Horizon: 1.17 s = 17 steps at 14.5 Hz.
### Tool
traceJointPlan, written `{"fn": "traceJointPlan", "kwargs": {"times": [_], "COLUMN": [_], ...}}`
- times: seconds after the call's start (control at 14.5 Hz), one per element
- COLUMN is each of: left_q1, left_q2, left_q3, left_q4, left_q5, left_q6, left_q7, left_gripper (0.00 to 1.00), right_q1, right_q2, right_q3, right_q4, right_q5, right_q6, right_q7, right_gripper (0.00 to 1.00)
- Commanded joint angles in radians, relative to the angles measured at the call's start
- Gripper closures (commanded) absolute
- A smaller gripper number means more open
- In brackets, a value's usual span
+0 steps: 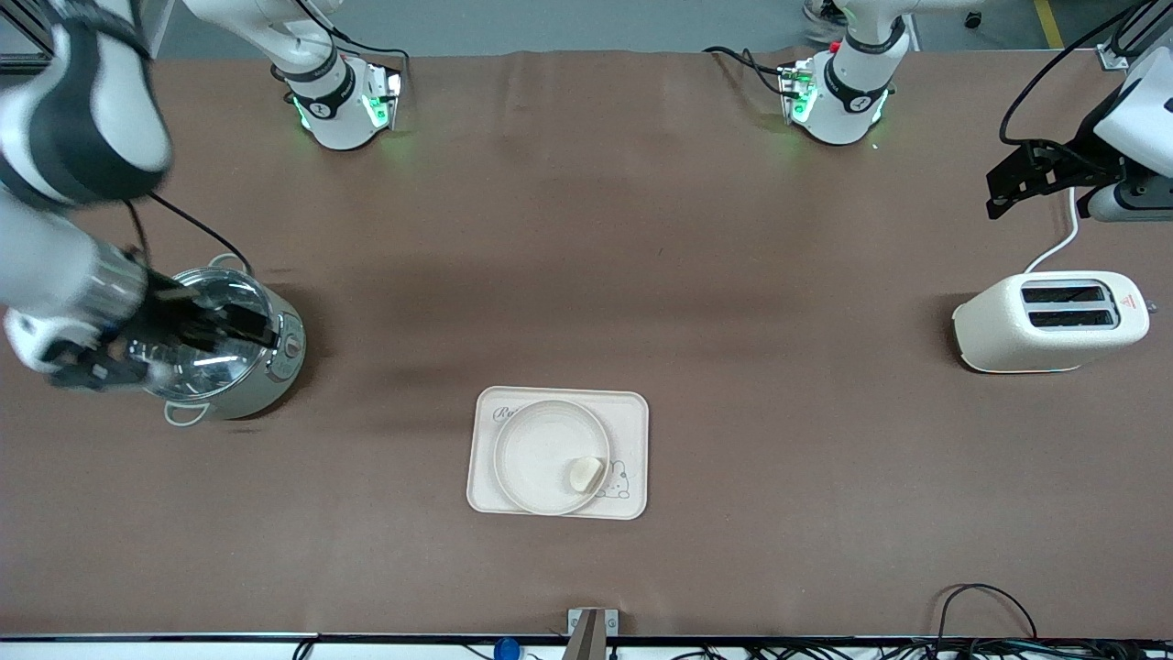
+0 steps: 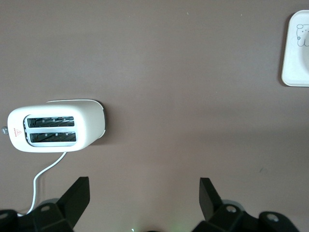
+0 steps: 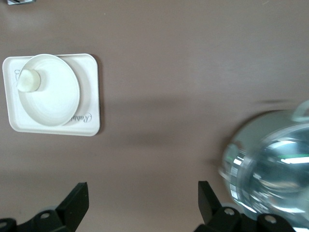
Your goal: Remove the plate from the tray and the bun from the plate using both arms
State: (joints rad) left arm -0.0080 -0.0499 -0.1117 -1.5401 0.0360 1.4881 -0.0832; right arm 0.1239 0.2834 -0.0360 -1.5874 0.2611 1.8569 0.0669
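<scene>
The round cream plate (image 1: 536, 449) lies on the rectangular cream tray (image 1: 634, 431) near the front middle of the table. The small pale bun (image 1: 585, 473) sits on the plate near its rim. The right wrist view shows the plate (image 3: 55, 94), the bun (image 3: 30, 80) and the tray (image 3: 91, 104). My right gripper (image 1: 261, 330) is open and empty in the air over the pot; its wrist view (image 3: 142, 193) shows the jaws wide apart. My left gripper (image 1: 999, 192) is open and empty in the air near the toaster, jaws wide apart in its wrist view (image 2: 143, 191).
A silver pot with a glass lid (image 1: 229, 357) stands at the right arm's end of the table and also shows in the right wrist view (image 3: 270, 169). A white toaster (image 1: 1054, 321) with a cord stands at the left arm's end; it shows in the left wrist view (image 2: 55, 126), as does a tray corner (image 2: 295, 63).
</scene>
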Motion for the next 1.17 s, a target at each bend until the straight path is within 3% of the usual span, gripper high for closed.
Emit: {"fn": "traceJointPlan", "kwargs": {"times": [0.0,0.21,0.48,0.62,0.83,1.1], "left_q1": [0.008,0.019,0.019,0.019,0.019,0.017], "left_q2": [0.007,0.007,0.005,0.007,0.005,0.007], "left_q3": [0.003,0.003,0.003,0.003,0.003,0.001], "left_q4": [0.025,0.025,0.022,0.021,0.02,0.018], "left_q5": [-0.019,-0.019,-0.019,-0.019,-0.021,-0.019], "left_q6": [-0.025,-0.025,-0.026,-0.026,-0.026,-0.026], "left_q7": [0.022,0.023,0.023,0.023,0.022,0.023], "left_gripper": [0.0,0.0,0.0,0.0,0.0,0.0], "right_q1": [0.06,0.15,0.272,0.322,0.358,0.358], "right_q2": [0.139,0.308,0.419,0.471,0.522,0.546], "right_q3": [-0.007,-0.007,-0.007,-0.009,-0.012,-0.01], "right_q4": [0.026,0.037,0.044,0.079,0.103,0.116], "right_q5": [0.108,0.217,0.216,0.208,0.205,0.205], "right_q6": [0.109,0.285,0.496,0.533,0.6,0.614], "right_q7": [0.048,0.112,0.223,0.283,0.289,0.29], "right_gripper": [0.0,0.0,0.0,0.01,0.15,0.47]}}
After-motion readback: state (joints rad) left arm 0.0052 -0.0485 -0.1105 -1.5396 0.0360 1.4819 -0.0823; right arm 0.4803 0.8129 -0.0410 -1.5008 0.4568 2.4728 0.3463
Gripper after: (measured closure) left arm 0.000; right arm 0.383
